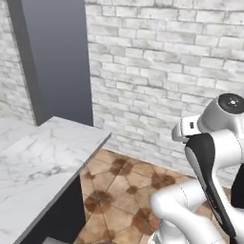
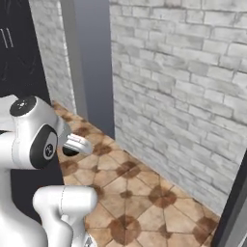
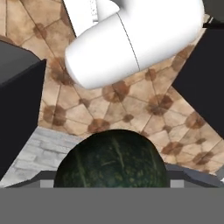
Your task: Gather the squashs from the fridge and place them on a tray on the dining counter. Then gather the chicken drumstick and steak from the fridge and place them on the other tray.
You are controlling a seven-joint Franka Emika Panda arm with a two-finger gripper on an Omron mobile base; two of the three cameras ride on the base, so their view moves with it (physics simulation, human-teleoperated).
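1. Hand view: a dark green, faintly striped squash (image 3: 111, 159) sits at the bottom of the picture where the finger tips rise. The hand (image 3: 111, 183) stands wide, and the squash appears to be held between its fingers; the tips themselves show on both sides of the squash.
2. Behind the squash lies the brown tiled floor (image 3: 131, 109), so the squash is carried in the air, clear of any support.
3. Left base view: the dining counter (image 1: 38, 162), a white-grey marble top over a dark base, lies at lower left, with the arm (image 1: 209, 162) folded at lower right, well apart from it. The visible part of the counter bears nothing.
4. Right base view: the arm (image 2: 34, 140) stands at lower left before a brick wall (image 2: 183, 82).
5. Risk, as a judgement: a round squash held in wide fingers may roll or slip out while the base turns, and would drop to the floor. A fast swing of the arm would cause this.
6. Risk: lowering too early, short of a tray, would leave the squash on bare counter, where it could roll away.
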